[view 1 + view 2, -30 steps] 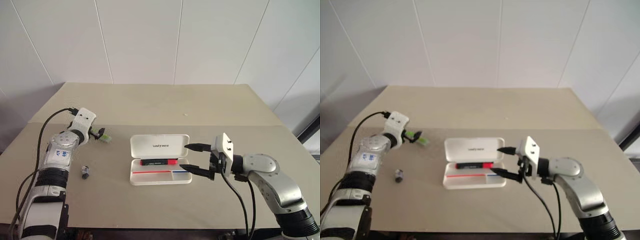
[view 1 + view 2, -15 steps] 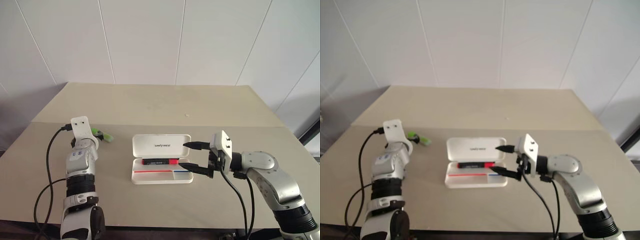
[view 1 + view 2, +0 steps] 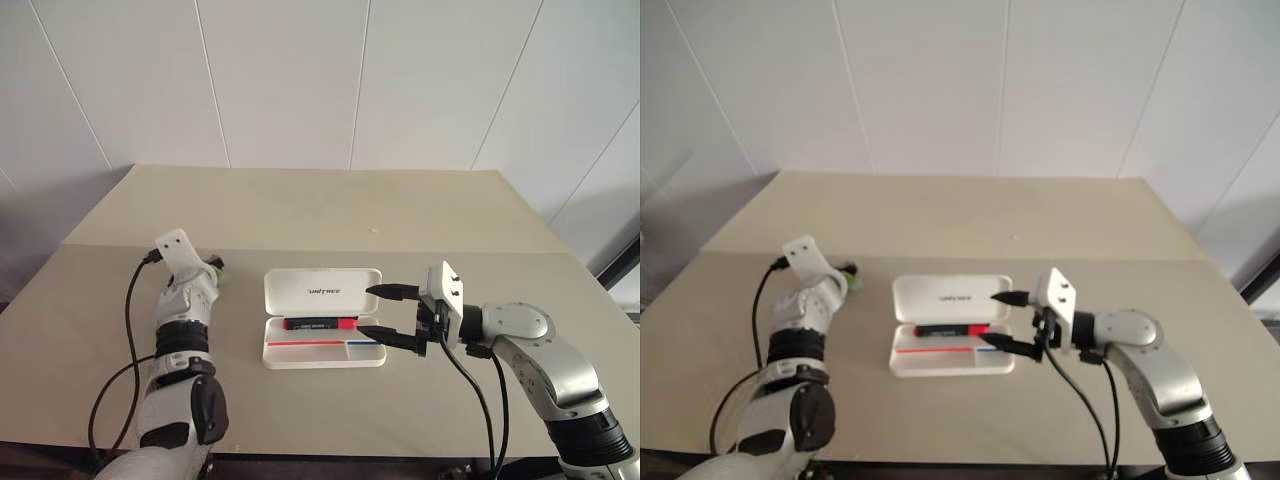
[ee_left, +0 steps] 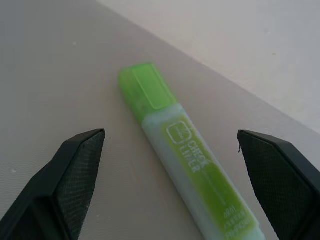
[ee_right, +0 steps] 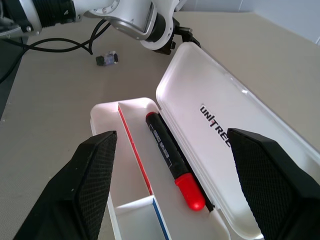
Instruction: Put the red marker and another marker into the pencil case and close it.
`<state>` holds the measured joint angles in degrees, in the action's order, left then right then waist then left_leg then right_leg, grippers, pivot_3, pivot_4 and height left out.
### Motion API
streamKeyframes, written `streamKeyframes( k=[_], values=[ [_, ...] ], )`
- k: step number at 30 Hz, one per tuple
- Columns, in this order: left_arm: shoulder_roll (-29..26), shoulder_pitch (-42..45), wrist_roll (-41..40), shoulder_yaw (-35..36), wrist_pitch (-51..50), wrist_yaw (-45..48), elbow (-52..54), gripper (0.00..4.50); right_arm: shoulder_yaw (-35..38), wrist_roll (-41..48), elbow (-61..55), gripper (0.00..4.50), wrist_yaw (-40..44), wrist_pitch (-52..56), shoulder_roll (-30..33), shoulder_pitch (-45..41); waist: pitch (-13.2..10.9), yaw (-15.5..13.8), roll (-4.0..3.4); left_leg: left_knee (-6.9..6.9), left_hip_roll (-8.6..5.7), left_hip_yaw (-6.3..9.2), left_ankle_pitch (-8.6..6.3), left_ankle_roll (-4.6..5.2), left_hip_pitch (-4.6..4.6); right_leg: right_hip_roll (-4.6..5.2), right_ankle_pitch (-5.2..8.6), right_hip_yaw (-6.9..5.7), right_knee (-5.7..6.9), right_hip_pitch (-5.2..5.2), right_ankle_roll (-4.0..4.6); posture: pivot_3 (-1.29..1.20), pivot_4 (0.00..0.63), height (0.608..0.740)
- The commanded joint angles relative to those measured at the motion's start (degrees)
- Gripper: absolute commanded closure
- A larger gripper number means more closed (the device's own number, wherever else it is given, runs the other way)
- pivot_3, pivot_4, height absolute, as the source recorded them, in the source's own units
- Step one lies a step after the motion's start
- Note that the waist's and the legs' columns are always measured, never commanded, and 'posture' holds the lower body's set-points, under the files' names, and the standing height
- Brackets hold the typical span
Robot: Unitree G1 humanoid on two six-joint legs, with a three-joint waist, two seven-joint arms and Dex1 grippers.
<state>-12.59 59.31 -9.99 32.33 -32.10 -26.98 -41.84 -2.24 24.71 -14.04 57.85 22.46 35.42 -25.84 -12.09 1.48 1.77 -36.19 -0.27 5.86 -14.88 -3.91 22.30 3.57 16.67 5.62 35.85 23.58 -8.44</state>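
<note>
1. Since a second ago, left end effector (image 4: 165,185) swung in from frame-left and dropped over the short light green translucent marker (image 4: 187,152); its black fingers (image 4: 75,172) are spread wide, one either side of the marker, not touching it.
2. Green marker lies flat on the tan desk (image 3: 300,210), left of centre in the head view, just beside the case.
3. Right end effector (image 3: 385,312) unchanged: fingers fully apart, holding nothing, hovering at the right end of the flat white hard plastic pencil case (image 3: 322,288).
4. Case lid open; stubby black marker with red end (image 5: 172,157) already in the tray.
5. Judgement: red marker done; green grasp is next, then closing the lid.
</note>
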Motion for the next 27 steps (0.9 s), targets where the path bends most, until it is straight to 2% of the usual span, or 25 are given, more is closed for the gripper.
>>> streamKeyframes(
  k=[1, 10, 19, 22, 27],
  values=[
    [-2.3, 4.1, -1.5, 1.0, 2.7, -2.5, -5.3, 0.00, 0.8, 0.9, -2.1, 0.02, -0.5, -0.3, 0.0, 0.2, 0.0, 0.0, 0.00, 0.00, 0.00, 0.00, 0.00, 0.00, 0.00, 0.00, 0.00, 0.00, 0.00, 0.00, 0.00, 0.00, 0.150, 0.740],
    [-6.2, 10.5, -1.1, -2.0, 0.0, -3.4, -20.9, 0.00, 0.6, 0.9, -2.4, 0.02, -0.8, -0.4, -0.3, 0.4, 0.0, 0.0, 0.00, 0.00, -0.01, -0.01, 0.01, 0.00, -0.04, 0.00, -0.01, 0.00, 0.04, -0.01, -0.01, 0.00, 0.150, 0.740],
    [-7.8, 12.1, -2.3, -2.6, -2.8, -2.5, -27.6, 0.00, 0.5, 0.8, -2.6, 0.02, -1.2, -0.5, -0.7, 0.6, 0.0, 0.0, -0.02, 0.02, -0.02, -0.02, 0.02, 0.00, -0.06, 0.01, -0.01, 0.01, 0.04, -0.02, -0.01, 0.00, 0.150, 0.740],
    [-8.2, 12.0, -2.4, -2.9, -3.6, -1.6, -28.9, 0.59, 0.5, 0.7, -2.9, 0.00, -1.6, -0.5, -0.8, 0.8, 0.0, 0.0, -0.06, 0.02, -0.02, -0.03, 0.02, 0.00, -0.10, 0.01, -0.01, 0.02, 0.06, -0.04, -0.01, 0.00, 0.150, 0.740],
    [-8.5, 11.7, -2.5, -3.4, -4.4, -0.5, -30.4, 2.13, 0.6, 0.6, -3.2, 0.00, -2.3, -0.5, -1.0, 1.0, 0.1, 0.2, -0.07, 0.00, -0.03, -0.05, 0.02, 0.00, -0.18, 0.01, -0.01, 0.03, 0.06, -0.14, -0.02, 0.00, 0.150, 0.740]
  ],
)
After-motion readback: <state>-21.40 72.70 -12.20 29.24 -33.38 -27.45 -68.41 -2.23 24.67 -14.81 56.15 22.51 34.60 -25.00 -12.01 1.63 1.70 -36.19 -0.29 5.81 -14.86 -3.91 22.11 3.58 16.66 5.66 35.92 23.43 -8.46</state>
